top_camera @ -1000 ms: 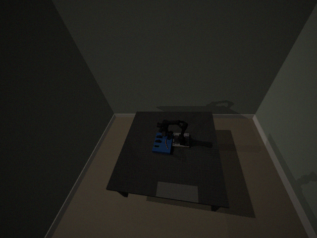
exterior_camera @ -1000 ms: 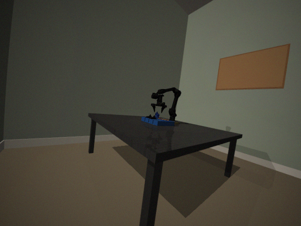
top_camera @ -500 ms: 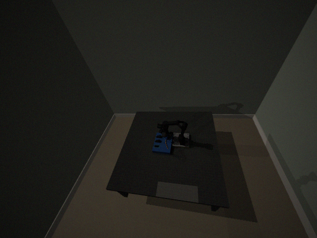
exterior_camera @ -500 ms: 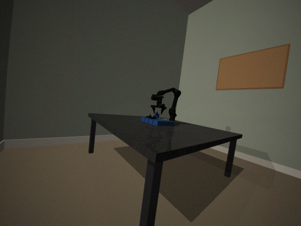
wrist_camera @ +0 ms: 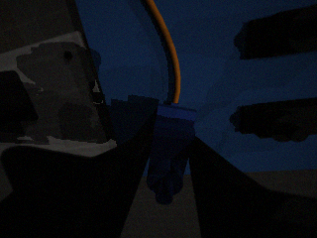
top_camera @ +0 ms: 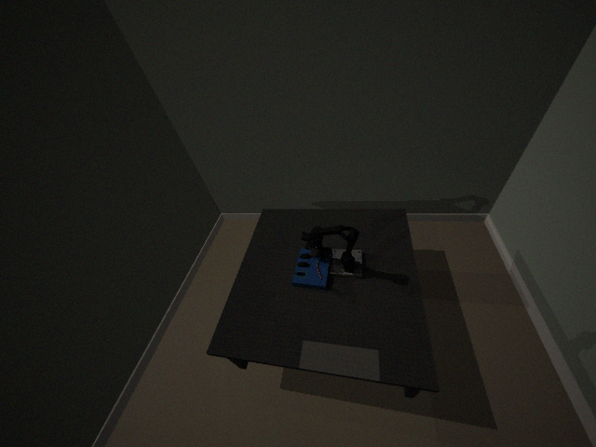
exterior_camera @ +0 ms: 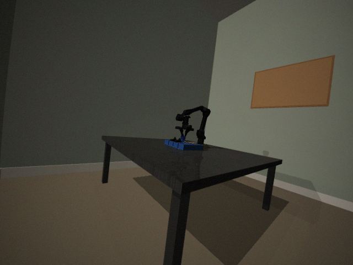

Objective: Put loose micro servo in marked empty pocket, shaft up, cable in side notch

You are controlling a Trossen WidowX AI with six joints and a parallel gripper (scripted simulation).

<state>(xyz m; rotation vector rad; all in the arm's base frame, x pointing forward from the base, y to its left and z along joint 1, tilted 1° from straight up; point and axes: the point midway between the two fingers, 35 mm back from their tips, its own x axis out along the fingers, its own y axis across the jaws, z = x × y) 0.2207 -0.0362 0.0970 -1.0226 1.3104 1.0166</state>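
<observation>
The loose blue micro servo (exterior_camera: pixel 182 138) (wrist_camera: pixel 173 139) is over the far part of the blue deck (top_camera: pixel 310 282) (exterior_camera: pixel 192 147) (wrist_camera: pixel 213 74), near the robot's base. My gripper (exterior_camera: pixel 182 137) (wrist_camera: pixel 171 137) points down and is shut on the servo, with a dark finger against each side. The servo's rounded end shows at its lower end in the wrist view. Its orange cable (top_camera: pixel 318 270) (exterior_camera: pixel 190 142) (wrist_camera: pixel 173 59) trails over the deck. The empty pocket (top_camera: pixel 300 273) is the nearest of the dark shapes in the top view; it is outside the wrist view. Contact under the servo is too dark to tell.
Two dark servos (top_camera: pixel 304 255) (top_camera: pixel 303 264) (wrist_camera: pixel 279 34) (wrist_camera: pixel 277 119) sit in the deck beside the empty pocket. A pale base plate (top_camera: pixel 357 272) (wrist_camera: pixel 50 50) under the arm adjoins the deck. The dark table (top_camera: pixel 289 327) (exterior_camera: pixel 159 159) carries a lighter rectangle (top_camera: pixel 339 359) at its near edge.
</observation>
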